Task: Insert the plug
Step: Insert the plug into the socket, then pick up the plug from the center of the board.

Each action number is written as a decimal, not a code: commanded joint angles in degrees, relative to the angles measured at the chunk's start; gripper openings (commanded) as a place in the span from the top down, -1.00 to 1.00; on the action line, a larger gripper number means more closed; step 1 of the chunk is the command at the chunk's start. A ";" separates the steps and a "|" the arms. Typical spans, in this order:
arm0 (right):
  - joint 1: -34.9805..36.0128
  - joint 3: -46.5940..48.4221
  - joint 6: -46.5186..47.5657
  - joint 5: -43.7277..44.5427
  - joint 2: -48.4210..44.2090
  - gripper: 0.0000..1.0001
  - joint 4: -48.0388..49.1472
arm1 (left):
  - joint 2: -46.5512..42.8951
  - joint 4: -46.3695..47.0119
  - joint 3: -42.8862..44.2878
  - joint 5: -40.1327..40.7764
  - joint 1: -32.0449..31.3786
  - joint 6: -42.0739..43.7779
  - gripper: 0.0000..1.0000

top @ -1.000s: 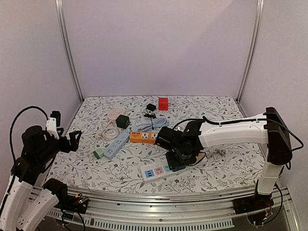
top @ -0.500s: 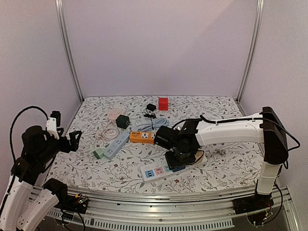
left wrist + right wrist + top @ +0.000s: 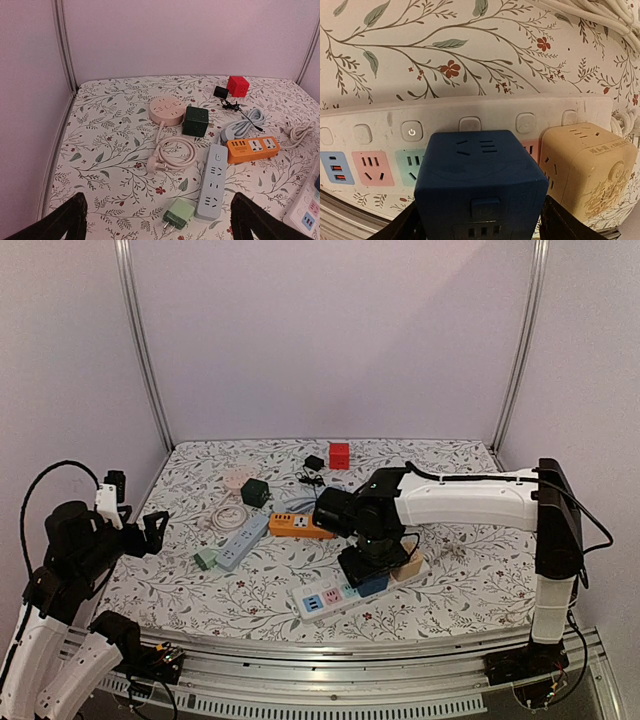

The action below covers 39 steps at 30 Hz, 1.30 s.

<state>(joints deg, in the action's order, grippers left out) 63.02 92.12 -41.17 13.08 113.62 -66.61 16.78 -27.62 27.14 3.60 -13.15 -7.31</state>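
Observation:
A dark blue cube plug [image 3: 480, 185] sits upright on the white power strip [image 3: 470, 107], between the strip's teal socket and a yellow cube plug [image 3: 585, 170]. My right gripper [image 3: 480, 222] straddles the blue cube from above. Its fingers [image 3: 405, 227] stand close along both sides of the cube, and the jaws are open. From the top camera, the blue cube [image 3: 372, 583] shows just under the right gripper [image 3: 365, 565], on the strip [image 3: 325, 600]. My left gripper [image 3: 157, 220] hovers open and holds nothing at the table's left edge [image 3: 155, 530].
Left of the strip lie a green plug adapter [image 3: 179, 215], a grey-blue power strip [image 3: 214, 187], an orange strip [image 3: 252, 149], a dark green cube [image 3: 195, 121] and a pink round socket [image 3: 167, 110] with its coiled cord. A red cube [image 3: 238, 86] stands at the back.
The right gripper has risen slightly and turned over the blue cube. Its jaws have widened around the cube. The left arm has not moved.

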 commanded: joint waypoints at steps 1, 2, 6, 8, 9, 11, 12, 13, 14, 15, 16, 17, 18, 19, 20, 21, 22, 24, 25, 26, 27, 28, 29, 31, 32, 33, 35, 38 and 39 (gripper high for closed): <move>0.10 2.65 2.26 1.29 -2.56 -0.55 -3.59 | 0.28 1.17 -1.03 -0.46 1.02 0.02 -0.96; 0.11 2.82 2.51 1.00 -2.95 -0.57 -3.43 | 0.28 1.18 -0.95 -0.45 1.09 0.02 -0.96; 0.09 3.62 4.50 -1.04 -5.48 -0.60 -2.02 | 0.71 1.16 -0.96 -0.74 1.50 0.11 -0.96; 0.08 4.21 5.97 -0.31 -7.49 -0.61 -1.33 | 0.93 1.22 -1.00 -0.93 1.75 0.25 -0.96; 0.10 4.48 6.71 0.59 -8.32 -0.61 -0.96 | 1.08 1.26 -0.98 -1.08 1.98 0.25 -0.96; -0.19 4.80 8.08 2.51 -10.82 -0.62 -0.28 | 1.56 1.25 -0.86 -1.49 2.34 0.35 -0.95; -0.82 4.76 8.48 3.11 -11.55 -0.62 -0.01 | 1.92 1.29 -0.79 -1.75 2.52 0.51 -0.95; -1.53 4.58 8.67 3.69 -12.42 -0.62 0.30 | 2.43 1.30 -0.74 -2.09 2.70 0.65 -0.94; -2.32 4.19 8.65 4.23 -12.98 -0.62 0.77 | 3.08 1.35 -0.58 -2.36 2.76 0.94 -0.94; -3.32 3.69 8.65 4.84 -13.87 -0.62 1.32 | 3.90 1.46 -0.33 -2.83 2.82 1.33 -0.93; -4.25 3.04 8.65 5.37 -14.44 -0.63 1.98 | 4.87 1.48 0.07 -3.73 2.80 1.87 -0.92; -5.35 2.32 8.65 5.49 -15.11 -0.63 2.80 | 6.07 1.32 0.74 -5.40 2.78 2.93 -0.90; -6.39 1.60 8.65 5.33 -15.90 -0.63 3.68 | 7.84 1.03 2.41 -6.49 2.78 3.32 -0.90; -7.36 0.91 8.78 5.11 -16.38 -0.63 4.66 | 10.27 0.57 4.34 -7.17 2.75 3.33 -0.90; -8.32 0.10 8.88 5.05 -16.91 -0.63 5.83 | 13.19 -0.01 7.13 -8.37 2.70 3.53 -0.90; -9.43 -0.71 9.31 5.15 -17.40 -0.64 7.55 | 16.92 -1.12 10.19 -10.05 2.63 3.80 -0.90; -10.20 -1.90 9.70 5.19 -18.10 -0.65 9.01 | 20.87 -2.64 14.21 -11.69 2.37 4.43 -0.89; -11.82 -3.61 10.70 5.04 -19.00 -0.66 12.09 | 31.16 -8.58 23.27 -14.18 1.11 6.14 -0.88; -12.51 -4.40 11.01 4.76 -19.47 -0.67 13.71 | 36.92 -12.81 28.64 -15.05 0.31 7.04 -0.88; -13.07 -5.05 11.50 4.46 -19.60 -0.67 15.26 | 43.32 -18.00 33.88 -15.64 -0.57 8.99 -0.85; -13.64 -5.58 11.93 4.08 -19.73 -0.68 16.44 | 49.32 -24.77 39.66 -15.32 -1.64 10.54 -0.83; -14.00 -6.10 12.70 3.65 -19.68 -0.68 17.49 | 55.90 -29.45 45.41 -14.95 -2.67 12.11 -0.80; -14.37 -6.56 13.38 3.25 -19.55 -0.69 18.35 | 62.04 -34.03 50.81 -15.25 -3.93 13.87 -0.77; -15.03 -7.57 14.46 2.61 -19.28 -0.70 20.04 | 74.25 -40.58 60.16 -17.96 -5.06 19.16 -0.82; -15.33 -8.09 14.78 2.56 -19.04 -0.72 20.63 | 78.00 -41.81 63.55 -18.63 -5.50 21.36 -0.84; -15.45 -8.59 15.15 2.55 -18.94 -0.74 21.23 | 80.91 -41.33 66.27 -17.90 -5.99 22.76 -0.86; -15.69 -9.39 15.53 2.41 -18.67 -0.84 22.36 | 85.26 -37.40 68.04 -15.03 -6.88 23.89 -0.95; -15.75 -10.18 15.85 2.53 -18.38 -0.97 22.92 | 90.08 -29.40 68.62 -13.21 -7.96 25.95 -0.99; -15.82 -10.46 15.85 2.64 -18.35 -0.98 23.12 | 91.61 -27.20 68.78 -13.09 -8.33 26.57 -0.99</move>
<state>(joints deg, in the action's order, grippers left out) 47.86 83.13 -26.59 15.90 95.57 -46.41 105.49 -57.69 93.71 -11.00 -19.79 13.69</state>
